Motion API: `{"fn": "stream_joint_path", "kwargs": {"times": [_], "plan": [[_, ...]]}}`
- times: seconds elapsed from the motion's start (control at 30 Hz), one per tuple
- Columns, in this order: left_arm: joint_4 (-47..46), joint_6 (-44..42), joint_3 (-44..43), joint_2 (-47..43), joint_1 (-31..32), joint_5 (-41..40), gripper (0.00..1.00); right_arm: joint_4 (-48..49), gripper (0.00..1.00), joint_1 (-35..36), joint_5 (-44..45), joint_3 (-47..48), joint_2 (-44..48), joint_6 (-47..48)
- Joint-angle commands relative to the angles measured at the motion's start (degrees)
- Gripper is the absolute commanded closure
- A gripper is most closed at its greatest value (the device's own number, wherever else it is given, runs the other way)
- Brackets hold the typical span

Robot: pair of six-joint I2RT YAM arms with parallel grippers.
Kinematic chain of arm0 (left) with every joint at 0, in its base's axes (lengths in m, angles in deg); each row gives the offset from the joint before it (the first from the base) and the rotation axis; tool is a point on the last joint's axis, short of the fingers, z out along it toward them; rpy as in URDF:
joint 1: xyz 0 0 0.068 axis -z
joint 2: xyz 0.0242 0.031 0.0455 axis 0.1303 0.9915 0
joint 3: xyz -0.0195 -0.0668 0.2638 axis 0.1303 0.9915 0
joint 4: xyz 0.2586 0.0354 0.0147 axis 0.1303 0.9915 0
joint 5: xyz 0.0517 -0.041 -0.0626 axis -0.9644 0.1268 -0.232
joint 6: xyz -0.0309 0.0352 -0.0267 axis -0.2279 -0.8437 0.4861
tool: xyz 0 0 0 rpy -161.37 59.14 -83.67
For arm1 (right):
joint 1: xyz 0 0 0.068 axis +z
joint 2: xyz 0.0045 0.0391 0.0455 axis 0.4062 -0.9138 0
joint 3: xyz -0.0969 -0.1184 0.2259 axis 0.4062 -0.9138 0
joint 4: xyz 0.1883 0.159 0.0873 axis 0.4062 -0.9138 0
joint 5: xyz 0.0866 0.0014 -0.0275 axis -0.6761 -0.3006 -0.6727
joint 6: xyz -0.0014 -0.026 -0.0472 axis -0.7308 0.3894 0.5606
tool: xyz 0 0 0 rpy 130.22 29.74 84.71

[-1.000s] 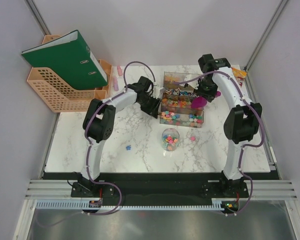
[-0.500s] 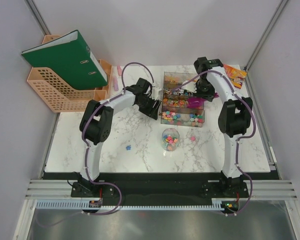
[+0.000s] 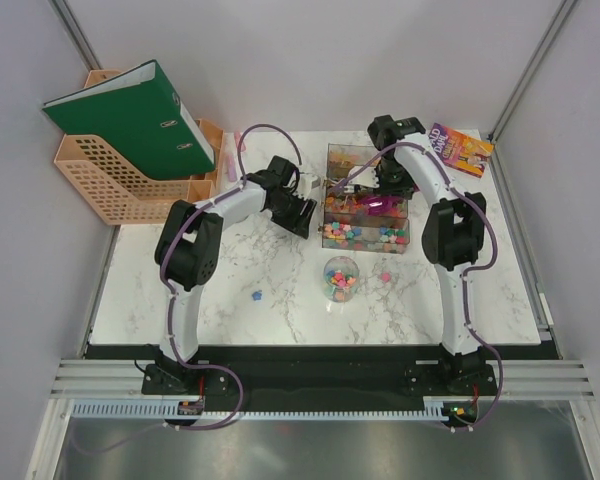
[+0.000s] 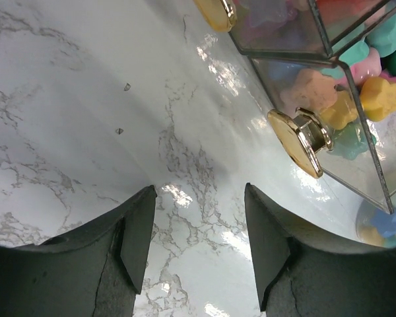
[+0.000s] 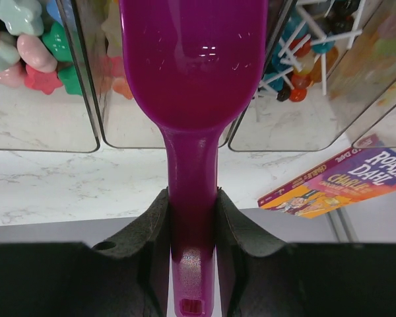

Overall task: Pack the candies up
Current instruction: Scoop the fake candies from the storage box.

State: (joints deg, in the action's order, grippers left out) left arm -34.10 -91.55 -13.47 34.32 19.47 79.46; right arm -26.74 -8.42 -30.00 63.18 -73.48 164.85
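Observation:
Multicoloured candies (image 3: 365, 235) fill the front compartment of the clear trays (image 3: 329, 190), and more fill a small round jar (image 3: 340, 277) in front. One blue candy (image 3: 256, 295) and one pink candy (image 3: 386, 275) lie loose on the marble. My right gripper (image 5: 193, 205) is shut on the handle of the purple scoop (image 5: 193, 79), whose bowl lies over the middle tray (image 3: 378, 203). My left gripper (image 4: 198, 198) is open over bare marble just left of the trays, nothing between its fingers. Candies (image 4: 376, 92) show through the tray wall beside it.
Gold knobs (image 4: 300, 142) stick out from the trays' left side. Lollipops (image 5: 297, 66) lie in the second tray from the back. A colourful book (image 3: 458, 148) lies at the back right. A green binder (image 3: 130, 115) rests on an orange file rack (image 3: 110, 185) at the back left.
My right arm has swung left and back, bringing the scoop down over the middle tray and uncovering the book. My left gripper has opened wider and drawn slightly left.

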Motion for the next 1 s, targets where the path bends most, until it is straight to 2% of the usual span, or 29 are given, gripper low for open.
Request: {"fn": "stream_joint_path", "kwargs": {"times": [0.0,0.33,0.73,0.97], "plan": [[-0.6,-2.0,1.3,-2.4,-0.3,-2.0,0.36,-2.6,1.0,1.7,0.2,3.2,-1.5,1.4],[-0.9,-2.1,2.7,-2.5,-0.2,-0.4,0.37,-2.5,1.0,3.5,-2.1,4.4,-5.2,-4.1],[-0.9,-1.8,2.8,-2.0,-0.2,0.3,0.38,0.2,1.0,4.6,-9.9,4.7,-7.1,-8.9],[-0.7,-3.1,3.6,-2.0,-0.4,-2.4,0.37,4.0,1.0,3.9,-16.2,0.0,-5.3,-8.2]]}}
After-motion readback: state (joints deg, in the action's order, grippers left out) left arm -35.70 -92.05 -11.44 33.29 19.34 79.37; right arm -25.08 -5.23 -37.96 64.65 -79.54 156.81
